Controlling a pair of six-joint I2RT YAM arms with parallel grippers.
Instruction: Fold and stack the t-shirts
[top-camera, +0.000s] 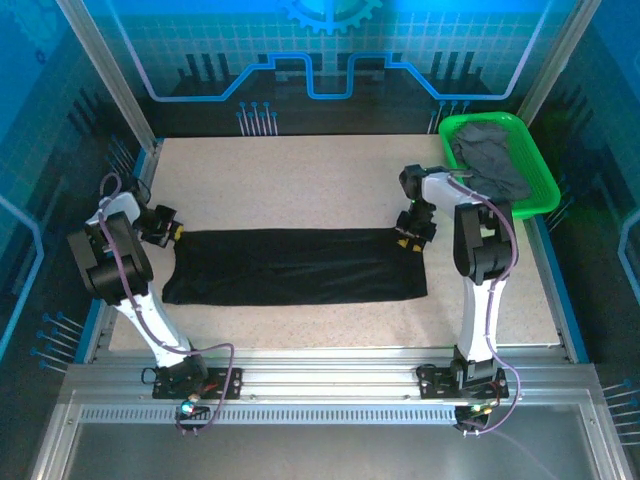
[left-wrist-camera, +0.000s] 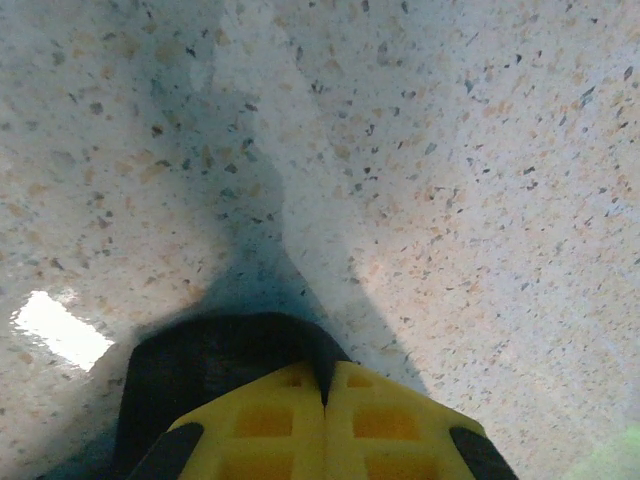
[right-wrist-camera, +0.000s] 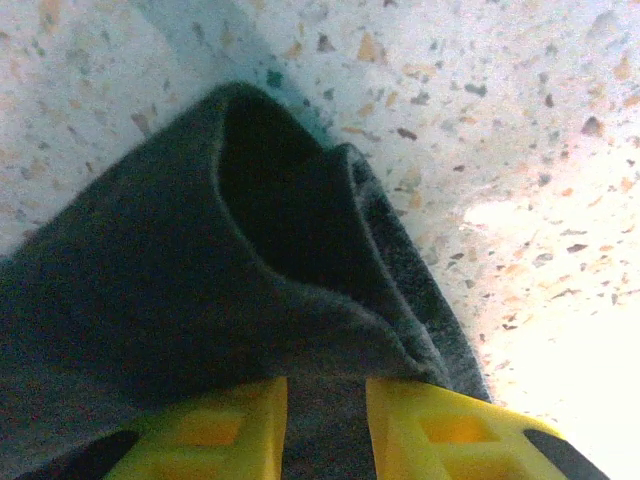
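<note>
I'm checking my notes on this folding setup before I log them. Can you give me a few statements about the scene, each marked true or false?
1. The black cloth t-shirt lies as a long strip on the speckled table. True.
2. The bright green plastic basket sits at the table's far left. False: it is at the far right corner.
3. The right hand pinches the black t-shirt's right end. True.
4. The left hand is wide open. False: it is shut on the shirt's left end.
5. The basket is empty. False: dark grey cloth lies in it.
</note>
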